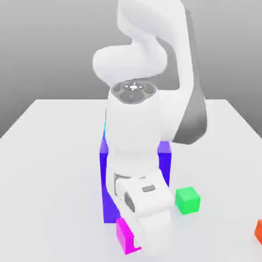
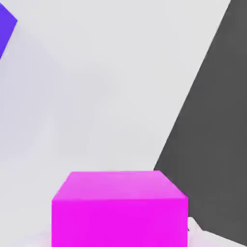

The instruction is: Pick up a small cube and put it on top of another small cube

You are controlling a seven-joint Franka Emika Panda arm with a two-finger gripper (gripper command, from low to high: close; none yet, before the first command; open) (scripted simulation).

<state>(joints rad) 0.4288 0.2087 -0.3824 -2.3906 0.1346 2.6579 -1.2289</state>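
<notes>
The small magenta cube point(image 1: 124, 234) sits at the table's front, just to the exterior view's left of my hand and partly covered by it. In the hand view the same magenta cube point(image 2: 119, 212) looms very close under the camera. My gripper point(image 1: 148, 233) is down at the cube and shut on it. The small green cube point(image 1: 187, 199) stands alone on the table, a short way back and toward the exterior view's right of my hand.
A big blue-purple block point(image 1: 108, 199) stands right behind my hand, largely hidden by the arm; its corner point(image 2: 6, 29) shows in the hand view. A small orange cube point(image 1: 258, 231) lies at the far right edge. The white table point(image 1: 51, 153) stretches to the left.
</notes>
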